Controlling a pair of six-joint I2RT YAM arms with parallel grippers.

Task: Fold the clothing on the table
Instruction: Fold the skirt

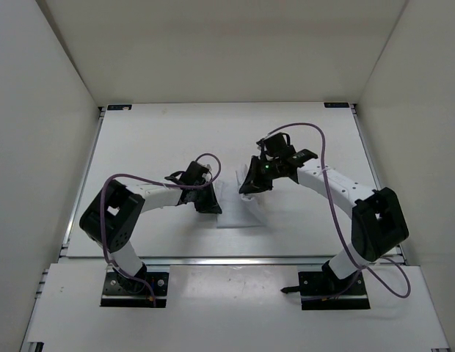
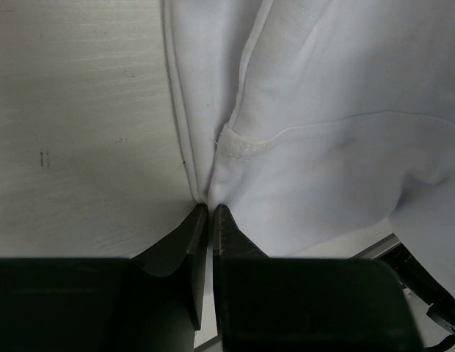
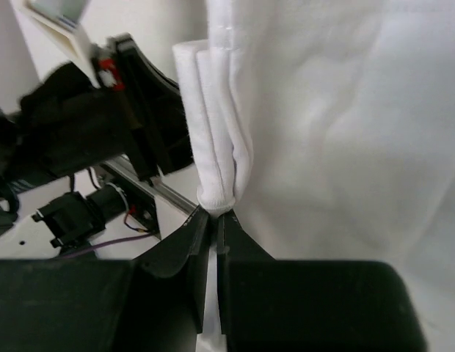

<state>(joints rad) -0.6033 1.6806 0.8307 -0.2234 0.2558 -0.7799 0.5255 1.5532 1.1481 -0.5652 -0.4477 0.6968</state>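
Observation:
The white clothing (image 1: 238,211) is folded into a broad, mostly flat panel between my two grippers near the middle of the table (image 1: 154,139). In the top view my left gripper (image 1: 211,203) is at its left side and my right gripper (image 1: 251,187) at its upper right. Seen from the left wrist, the left gripper (image 2: 210,208) is shut on a hemmed edge of the clothing (image 2: 323,147), which spreads away to the right. Seen from the right wrist, the right gripper (image 3: 216,214) pinches a rolled, layered edge of the clothing (image 3: 337,125).
White enclosure walls (image 1: 44,110) close in the table on the left, back and right. Metal rails (image 1: 365,158) run along the table's edges. Purple cables (image 1: 326,183) loop over both arms. The left arm (image 3: 73,132) shows close by in the right wrist view.

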